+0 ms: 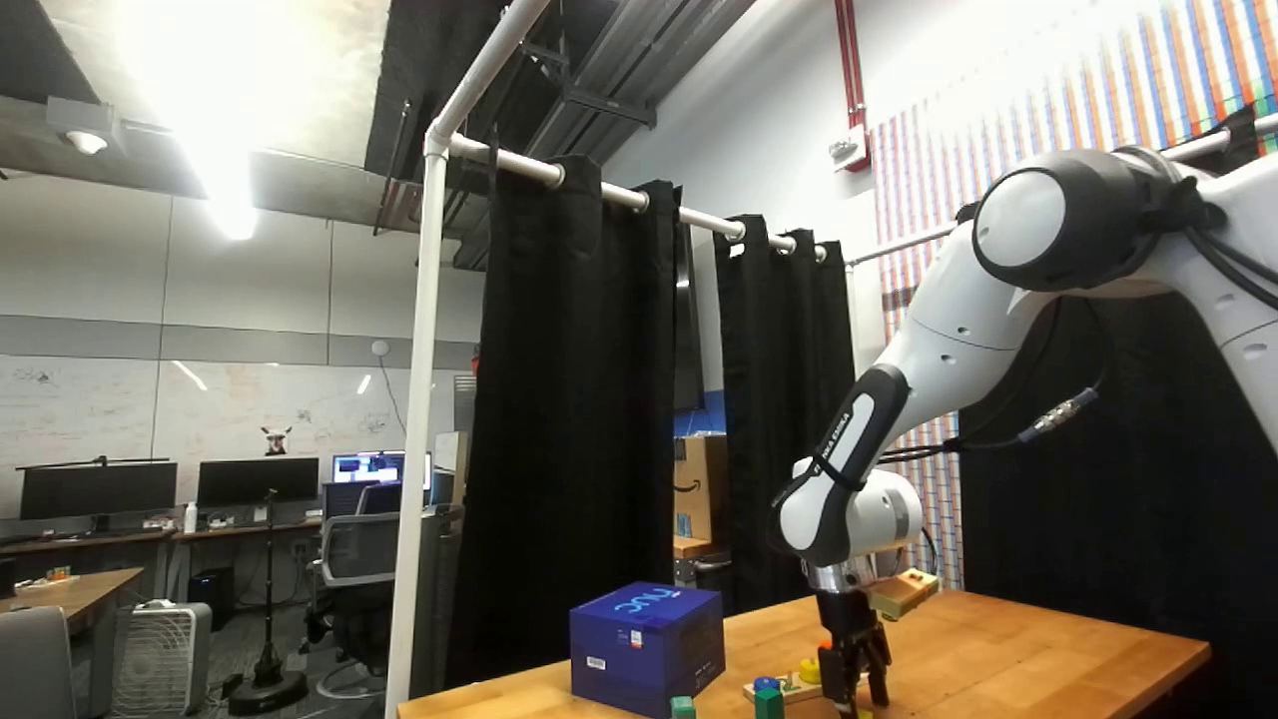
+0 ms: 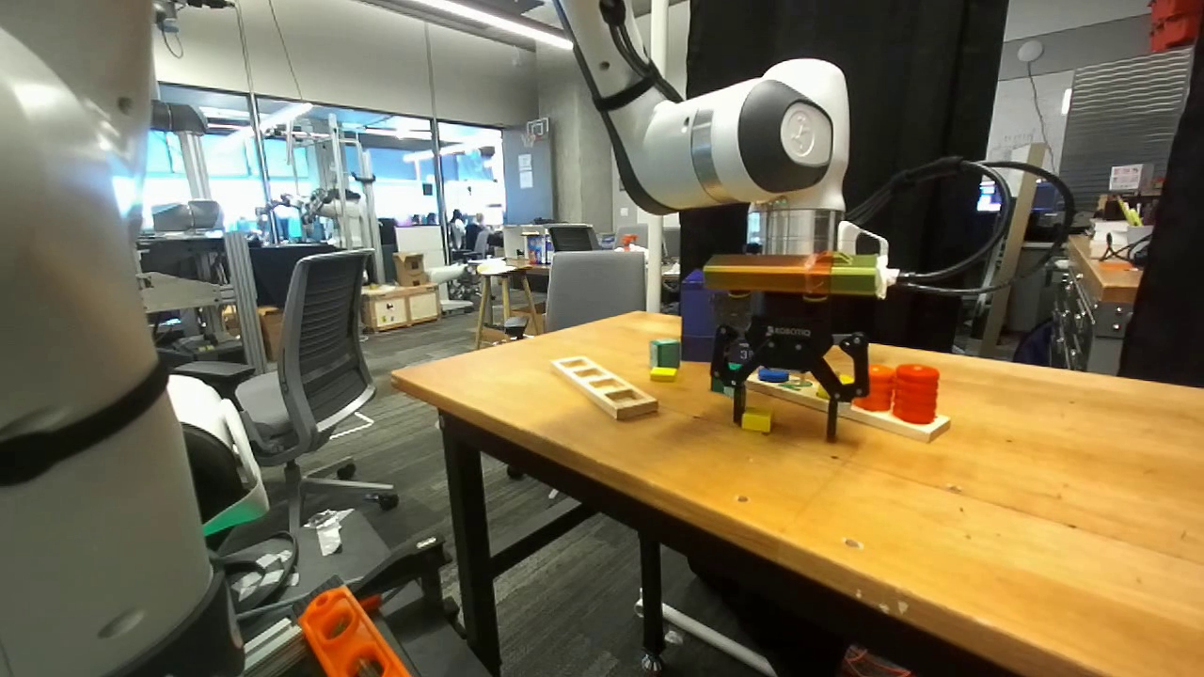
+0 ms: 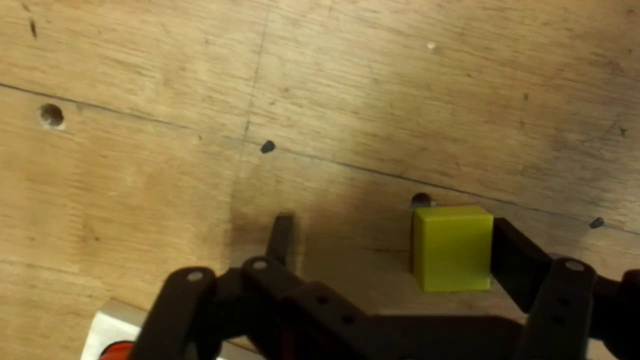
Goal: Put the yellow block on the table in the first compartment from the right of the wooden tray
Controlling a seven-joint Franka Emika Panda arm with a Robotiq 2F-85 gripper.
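Observation:
The small yellow block (image 2: 756, 419) lies on the light-brown table (image 2: 988, 527). My gripper (image 2: 785, 430) is open and lowered around it, with the fingertips close to the tabletop. In the wrist view the yellow block (image 3: 455, 249) sits between the fingers, against or very near the right-hand finger, with a wide gap to the left-hand finger of the gripper (image 3: 390, 235). In an exterior view only a sliver of the yellow block (image 1: 865, 713) shows under the fingers. The wooden tray (image 2: 636, 408), with its row of compartments, lies on the table near its edge, apart from the gripper.
Another yellow block (image 2: 663, 374) lies before a green block (image 2: 664, 354), near the tray. A wooden peg board (image 2: 926, 430) with blue, yellow and red discs (image 2: 915, 393) stands just behind the gripper. A large blue box (image 1: 639, 644) stands farther back. Another green block (image 1: 769, 703) is nearby.

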